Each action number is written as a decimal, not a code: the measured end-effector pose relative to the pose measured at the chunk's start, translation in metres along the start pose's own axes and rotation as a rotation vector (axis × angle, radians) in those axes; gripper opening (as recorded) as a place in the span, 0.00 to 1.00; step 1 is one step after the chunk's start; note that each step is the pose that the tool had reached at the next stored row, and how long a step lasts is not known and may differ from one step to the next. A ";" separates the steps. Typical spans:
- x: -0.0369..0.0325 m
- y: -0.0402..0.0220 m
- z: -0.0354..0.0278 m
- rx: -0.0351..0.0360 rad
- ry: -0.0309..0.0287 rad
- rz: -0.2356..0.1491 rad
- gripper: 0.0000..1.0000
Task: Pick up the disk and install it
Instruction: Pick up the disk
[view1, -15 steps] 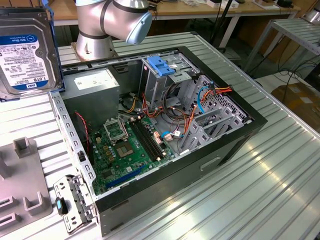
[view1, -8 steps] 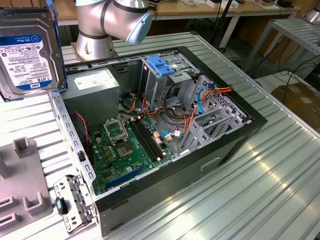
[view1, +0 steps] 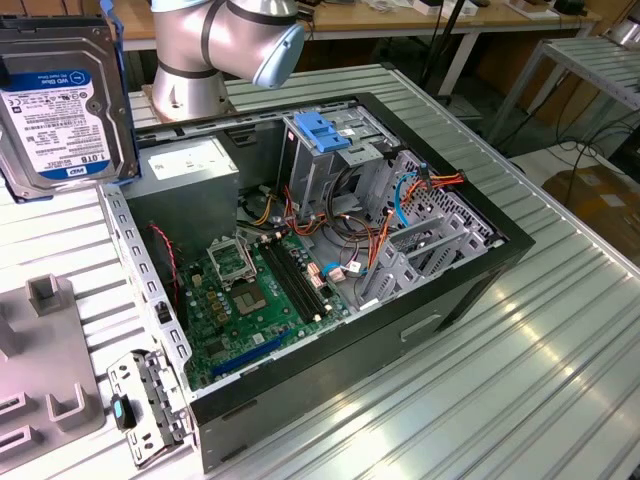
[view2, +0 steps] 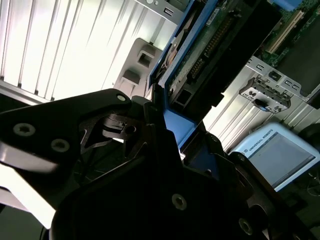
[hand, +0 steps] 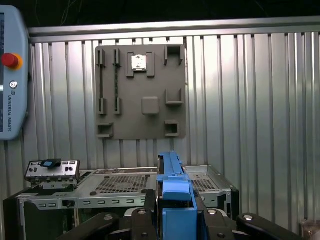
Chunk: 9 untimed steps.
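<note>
Hanging clear of the slatted table (view1: 560, 380), the disk (view1: 65, 105) sits in the air at the exterior view's left, just off the corner of the open computer case (view1: 330, 250). The gripper (hand: 176, 200) is clamped on its blue side rail (hand: 172, 175), one finger on each face. I judge the disk stiff, dense and shock-sensitive. The plastic rail may flex or slip, so the rail edges are the place to grip, not the bare circuit board (view2: 215, 40).
</note>
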<state>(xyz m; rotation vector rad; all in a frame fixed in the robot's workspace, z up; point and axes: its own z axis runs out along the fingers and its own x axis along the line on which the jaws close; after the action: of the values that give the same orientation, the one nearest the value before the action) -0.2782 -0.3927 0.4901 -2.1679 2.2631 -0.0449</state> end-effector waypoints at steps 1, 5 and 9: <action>0.0002 -0.0007 0.0000 0.0000 -0.0001 0.000 0.37; 0.0008 -0.0040 0.0002 0.0001 -0.0001 0.000 0.37; 0.0013 -0.0073 0.0002 0.0001 -0.0001 0.000 0.37</action>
<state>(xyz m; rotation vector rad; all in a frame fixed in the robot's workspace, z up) -0.2709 -0.3944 0.4900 -2.1677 2.2631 -0.0449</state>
